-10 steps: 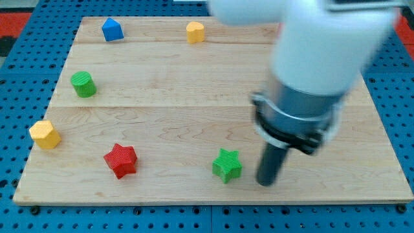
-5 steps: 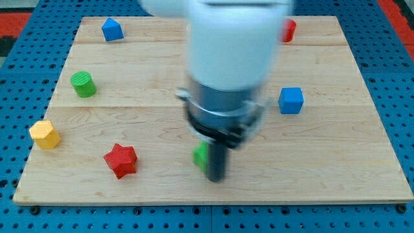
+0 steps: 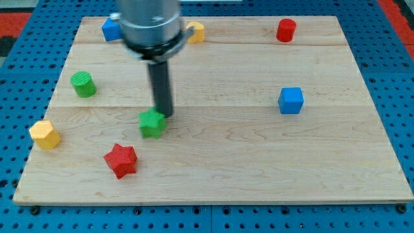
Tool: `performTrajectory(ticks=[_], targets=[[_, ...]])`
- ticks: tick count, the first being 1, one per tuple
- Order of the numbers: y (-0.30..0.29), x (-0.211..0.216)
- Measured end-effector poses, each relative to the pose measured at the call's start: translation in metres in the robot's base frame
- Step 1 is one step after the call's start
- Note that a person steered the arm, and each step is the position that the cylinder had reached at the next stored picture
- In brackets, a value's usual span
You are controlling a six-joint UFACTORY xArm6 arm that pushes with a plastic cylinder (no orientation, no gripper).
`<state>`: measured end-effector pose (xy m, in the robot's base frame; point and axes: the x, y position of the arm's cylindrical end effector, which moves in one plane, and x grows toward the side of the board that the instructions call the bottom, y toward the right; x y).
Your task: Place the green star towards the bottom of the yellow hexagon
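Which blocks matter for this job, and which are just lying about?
In play: green star, with my tip at its upper right; yellow hexagon.
Lying about: red star, green cylinder, blue cube, red cylinder.

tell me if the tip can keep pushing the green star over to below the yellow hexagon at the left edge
Probably yes. My tip sits against the green star on its upper right side. The board between it and the yellow hexagon looks free; the red star lies lower, close to that path.
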<state>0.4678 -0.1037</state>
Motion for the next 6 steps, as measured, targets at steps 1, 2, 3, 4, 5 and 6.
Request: performTrajectory(ticks=[1, 2, 3, 4, 5, 6], targets=[[-0.041, 0.010], [-0.006, 0.010], [0.028, 0.019], [0.007, 0.041], [-0.046, 0.047], [-0.051, 0.035]])
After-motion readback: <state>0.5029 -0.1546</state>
